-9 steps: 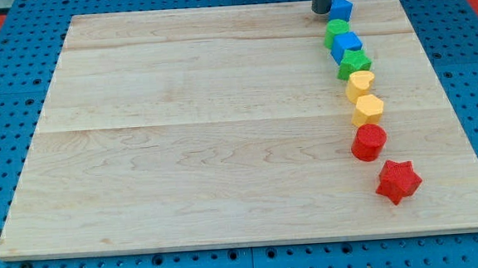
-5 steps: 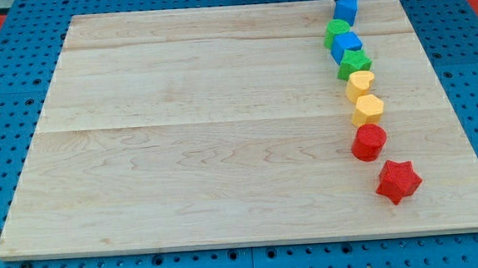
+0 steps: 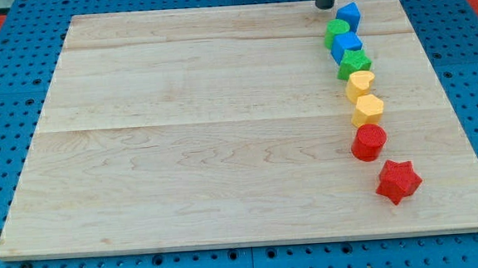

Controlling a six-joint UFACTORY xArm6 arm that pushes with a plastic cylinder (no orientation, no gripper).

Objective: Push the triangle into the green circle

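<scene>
Rod: a dark upright rod entered from the view's top edge, its upper part cut off by the frame. My tip stood near the far edge of the wooden counter, just left of the blue triangle and above the green circle; whether it touched the triangle could not be told. The arm carried no jaws, so there was nothing open or closed to record.

Blocks: all lay in one curving column at the view's right. From top down:
- blue triangle, touching or nearly touching the green circle at its lower left
- green circle
- blue block, shape unclear
- green star
- yellow block, rounded
- yellow hexagon
- red block, rounded
- red star, slightly apart at the bottom
</scene>
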